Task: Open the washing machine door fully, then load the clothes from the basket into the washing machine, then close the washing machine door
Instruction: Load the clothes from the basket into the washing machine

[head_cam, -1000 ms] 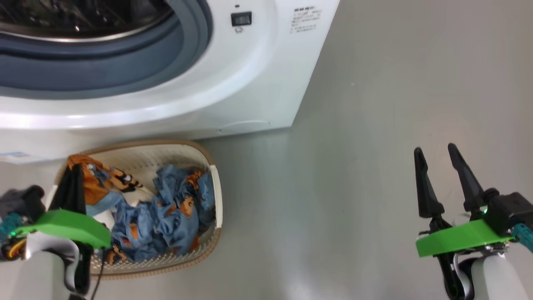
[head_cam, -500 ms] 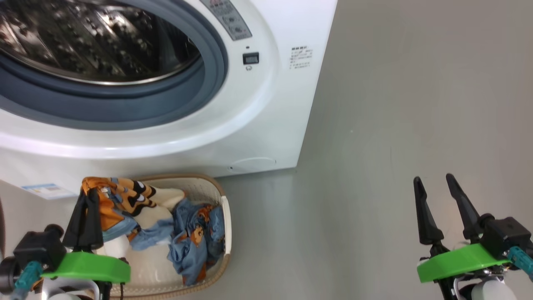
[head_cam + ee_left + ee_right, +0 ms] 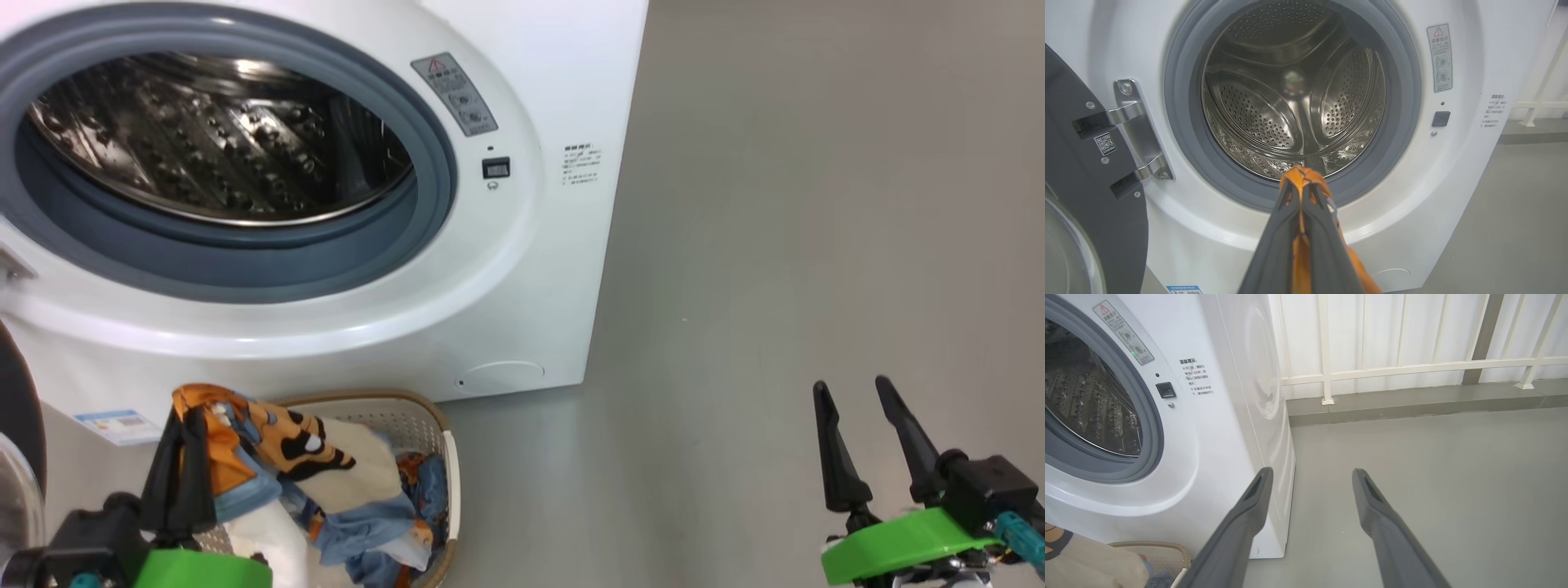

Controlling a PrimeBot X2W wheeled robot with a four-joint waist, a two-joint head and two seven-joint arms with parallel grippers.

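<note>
Head view: the right gripper (image 3: 851, 385), fingers apart and empty, sits well aside. The nearer left gripper (image 3: 1301, 192) is clamped on one of the clothes (image 3: 326, 465) above the basket (image 3: 447, 457). Straight ahead along its fingers, slightly higher, is the open drum (image 3: 1294, 102) of the washing machine (image 3: 522, 286).

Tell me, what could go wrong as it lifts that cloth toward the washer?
The left gripper pinches only an edge of the garment, so it may slip free. Its hanging part trails into the basket and could drag other clothes out. It might also catch on the grey gasket.
</note>
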